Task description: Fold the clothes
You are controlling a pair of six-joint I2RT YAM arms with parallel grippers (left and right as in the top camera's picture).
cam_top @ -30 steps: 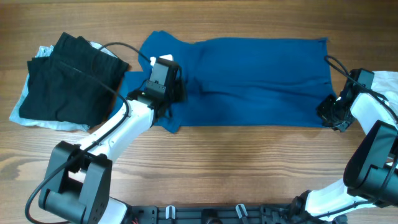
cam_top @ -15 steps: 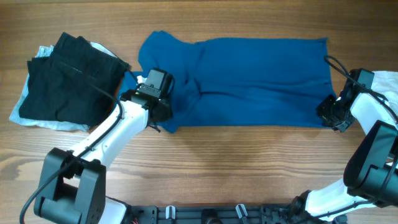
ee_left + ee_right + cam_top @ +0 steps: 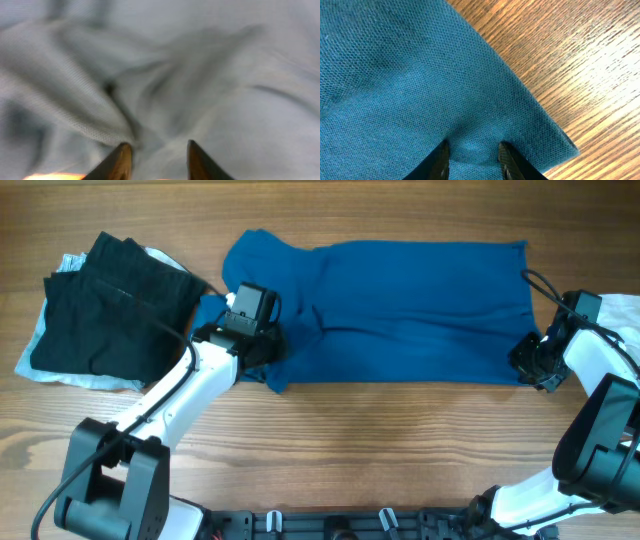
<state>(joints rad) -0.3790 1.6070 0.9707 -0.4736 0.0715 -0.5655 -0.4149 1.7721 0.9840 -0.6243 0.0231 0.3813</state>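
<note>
While the blue garment [image 3: 400,310] lies spread across the surface [image 3: 400,440], the left pincer [image 3: 156,159] moves above its left part and the right pincer [image 3: 472,155] presses into its near right corner; neither grip can be told. Next, each needs a firm pinch to lift.

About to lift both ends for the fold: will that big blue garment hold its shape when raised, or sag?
Likely to sag: the blue garment lies flat yet rumples into soft creases by the left gripper, so it looks floppy. The knit weave seen near the right gripper probably grips well rather than slipping. It seems thin, so probably light.
</note>
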